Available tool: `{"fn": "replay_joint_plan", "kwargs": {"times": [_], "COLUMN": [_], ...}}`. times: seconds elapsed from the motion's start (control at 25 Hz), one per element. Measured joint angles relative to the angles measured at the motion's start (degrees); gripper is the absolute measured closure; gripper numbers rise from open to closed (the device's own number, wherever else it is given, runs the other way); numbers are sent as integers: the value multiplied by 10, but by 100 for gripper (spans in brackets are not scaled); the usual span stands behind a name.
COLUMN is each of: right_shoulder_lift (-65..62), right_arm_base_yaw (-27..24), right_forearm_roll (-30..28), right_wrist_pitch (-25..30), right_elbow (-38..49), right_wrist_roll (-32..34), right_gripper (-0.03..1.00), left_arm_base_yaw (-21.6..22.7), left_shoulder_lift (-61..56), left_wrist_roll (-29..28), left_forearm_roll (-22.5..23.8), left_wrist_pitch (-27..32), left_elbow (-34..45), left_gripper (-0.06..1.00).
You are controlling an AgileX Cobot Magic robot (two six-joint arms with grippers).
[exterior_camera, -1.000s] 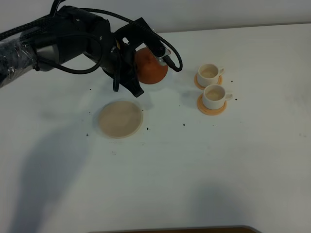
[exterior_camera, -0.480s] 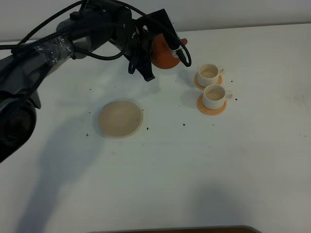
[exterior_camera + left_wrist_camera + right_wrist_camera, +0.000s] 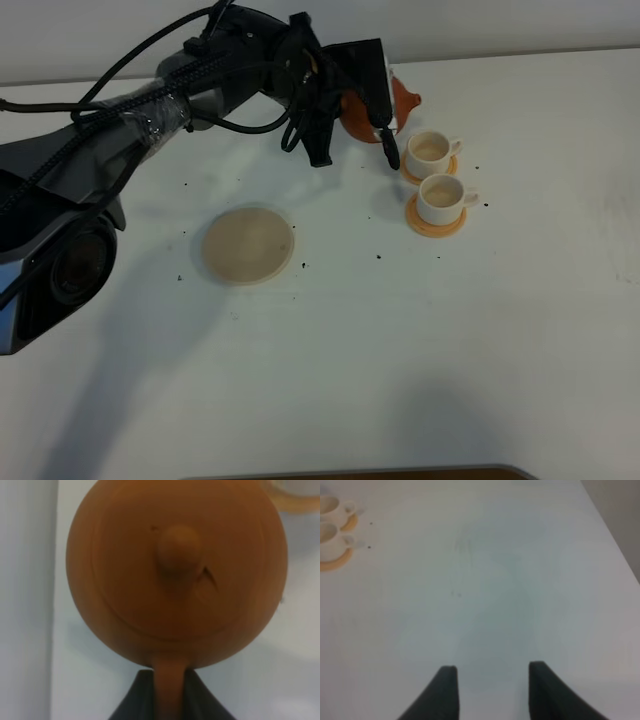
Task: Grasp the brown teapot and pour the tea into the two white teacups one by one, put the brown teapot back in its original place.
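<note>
Left gripper (image 3: 170, 694), clamped on the brown teapot (image 3: 175, 575) by its handle, has carried it beside the far teacup (image 3: 430, 150). Pouring looks imminent. The right gripper (image 3: 490, 680) gapes empty.

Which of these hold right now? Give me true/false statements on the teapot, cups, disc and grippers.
1. The left gripper is shut on the handle of the brown teapot. True.
2. The teapot rests on its disc. False: the beige disc is bare, and the teapot is held up beside the far teacup.
3. The far teacup and the near teacup each sit on an orange coaster. True.
4. The other arm holds a cup. False: the right gripper is open and empty.
</note>
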Motion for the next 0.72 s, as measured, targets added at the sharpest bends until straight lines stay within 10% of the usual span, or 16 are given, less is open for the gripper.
{"fn": "replay_joint_plan", "kwargs": {"times": [0.72], "right_shoulder_lift": [0], "right_arm_base_yaw": [0], "right_forearm_roll": [0], "right_wrist_pitch": [0], "right_elbow": [0], "right_wrist_roll": [0], "right_gripper": [60], "left_arm_base_yaw": [-7], "left_shoulder_lift": [10], "left_wrist_roll": [76], "left_forearm_roll": [73], "left_wrist_pitch": [-24], "left_elbow": [-1], "left_gripper": [80]}}
